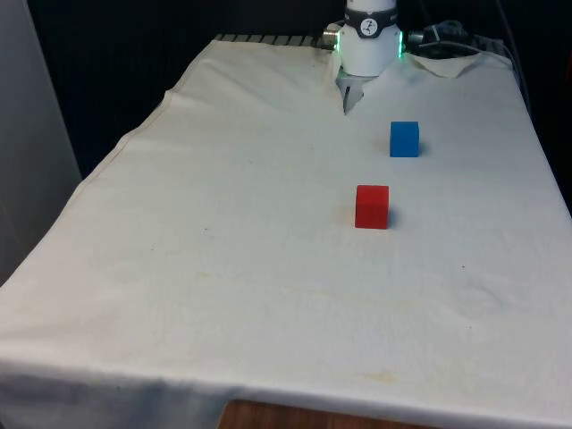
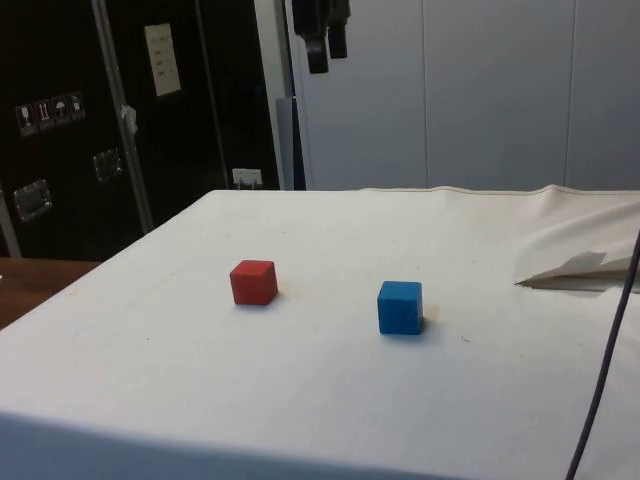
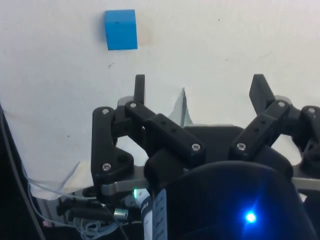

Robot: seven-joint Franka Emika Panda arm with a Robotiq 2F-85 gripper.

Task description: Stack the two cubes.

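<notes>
A black two-finger claw (image 3: 197, 90) hangs high over the white-clothed surface (image 1: 223, 268), its fingers spread wide with nothing between them, while a small solid blue cube (image 1: 404, 139) and a small solid red cube (image 1: 372, 206) sit apart below, neither yet stacked. In the side view the claw (image 2: 328, 45) sits at the top of the frame, midway across, well above both cubes. The blue cube (image 2: 400, 306) rests right of centre there, the red cube (image 2: 254, 281) left of centre, bare cloth between them. From the wrist, the blue cube (image 3: 121, 29) lies in the upper left of the frame, off to one side of the gap between the fingers rather than under it.

The risks look plain. A straight descent from here would likely meet empty cloth, since neither cube sits beneath the claw. A poorly centred approach could let one finger land on a cube's top or shove it across the cloth, and the loose fabric may wrinkle and tilt the cube. An off-centre placement could later topple the stack.
</notes>
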